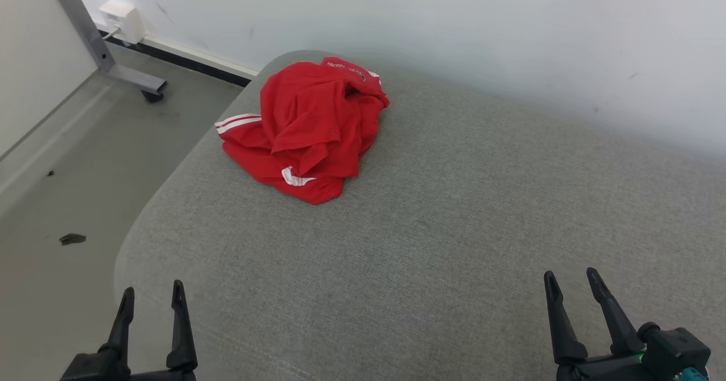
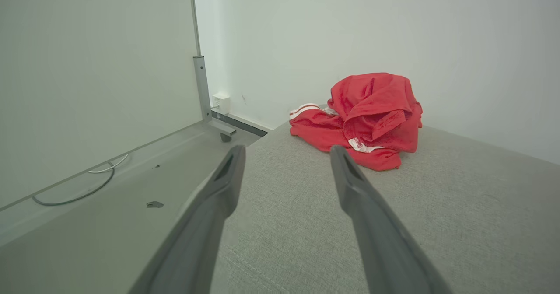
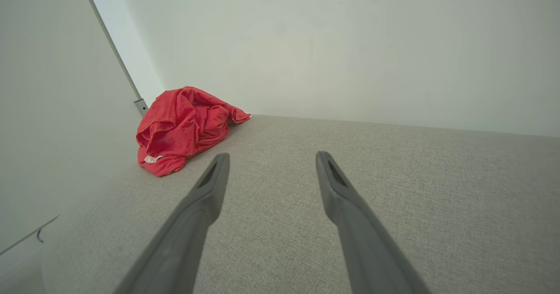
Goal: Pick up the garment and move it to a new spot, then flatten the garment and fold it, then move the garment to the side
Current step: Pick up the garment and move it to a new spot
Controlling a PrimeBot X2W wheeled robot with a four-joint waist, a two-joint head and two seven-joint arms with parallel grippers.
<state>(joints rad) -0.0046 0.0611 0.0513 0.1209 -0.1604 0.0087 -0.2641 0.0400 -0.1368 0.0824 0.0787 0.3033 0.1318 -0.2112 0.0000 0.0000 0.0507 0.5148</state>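
**Grey upholstered surface (image 1: 454, 245) — one red garment (image 1: 306, 126) on it**

Woven grey fabric, broad and flat, rounded at the far left corner. Faint seam line near the front edge. Backed against a pale wall (image 1: 454, 29) on the far side.

Lying directly on it: the red garment, crumpled into a loose heap toward the far left corner, near the left edge and just short of the wall. White stripes at the left side of the heap and on a fold near the front. Band with pale lettering at the far end — too small to read. Peaked in the middle, outer edges flat against the fabric.
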